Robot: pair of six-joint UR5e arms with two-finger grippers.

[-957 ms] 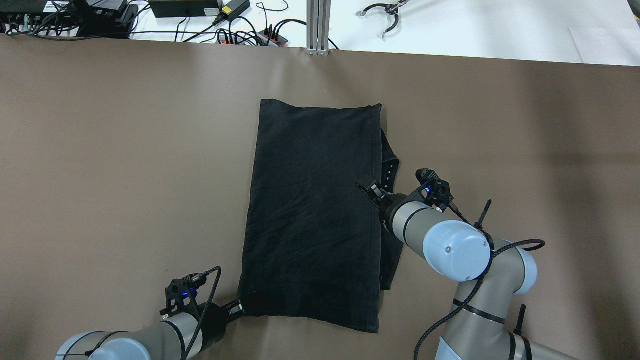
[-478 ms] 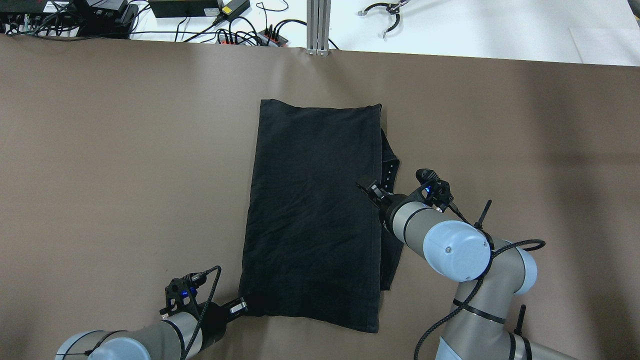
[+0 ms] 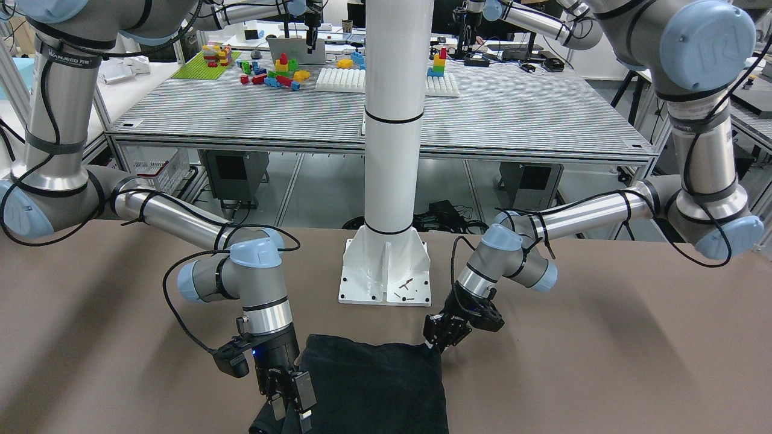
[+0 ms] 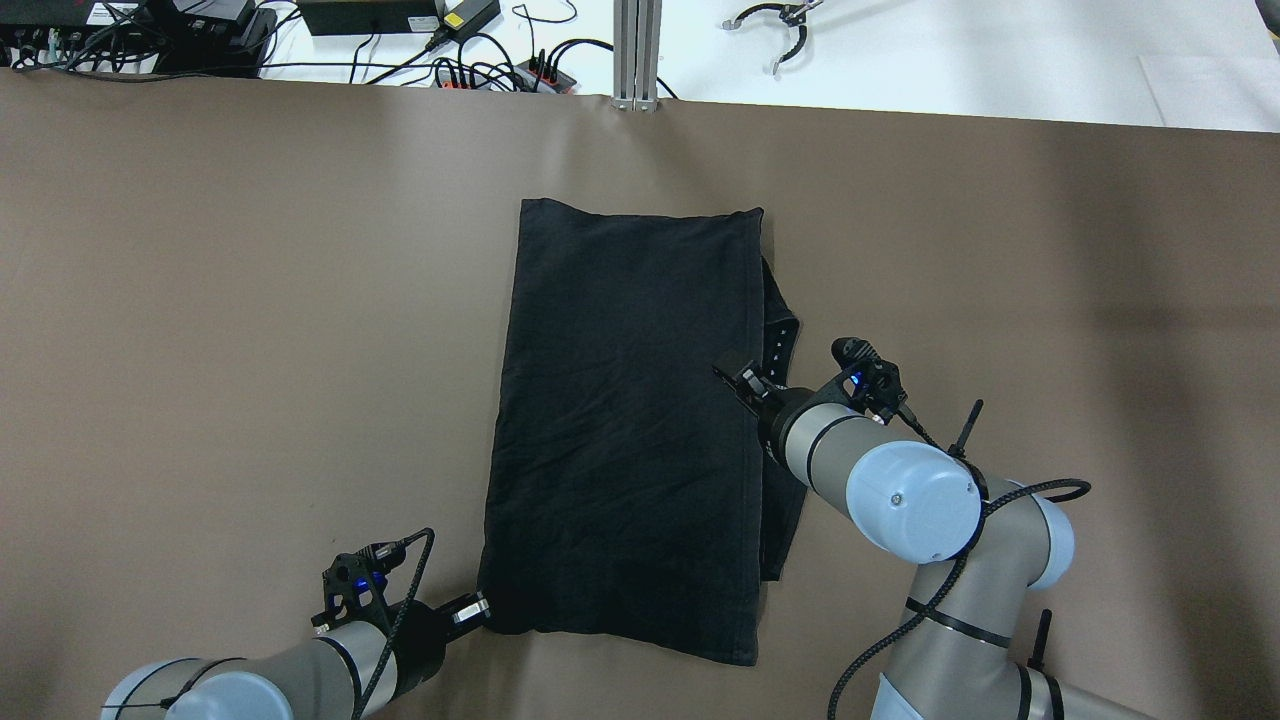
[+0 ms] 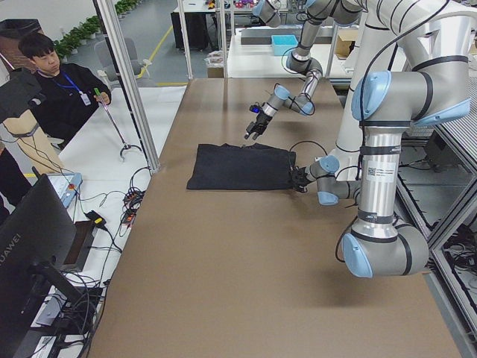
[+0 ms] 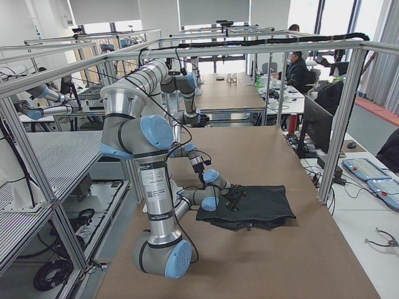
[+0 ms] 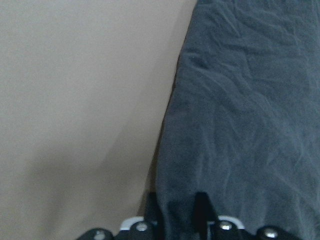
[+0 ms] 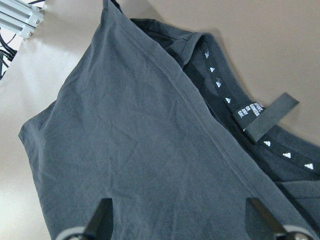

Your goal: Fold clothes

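Observation:
The clothes [image 4: 620,430] are one black piece lying folded and flat mid-table, also seen in the front view [image 3: 374,392]. A collar band with white triangles and a grey tag [image 8: 270,117] pokes out along its right edge. My left gripper [image 4: 480,608] lies low at the near left corner. In the wrist view its fingers [image 7: 200,205] stand a narrow gap apart, with the fabric's edge between them. My right gripper [image 4: 735,372] hovers over the right edge, wide open and empty, its fingertips [image 8: 102,215] framing the fabric [image 8: 135,150].
The brown table cover [image 4: 250,300] spreads wide on both sides. The white pole's base plate [image 3: 386,271] stands just behind the cloth. Cables and power strips [image 4: 200,30] and an aluminium post [image 4: 637,50] line the far edge. A person [image 5: 59,82] sits beyond it.
My left gripper has drawn back a little from the cloth's near left corner, baring its white fingertip. The cloth and the right arm have stayed put.

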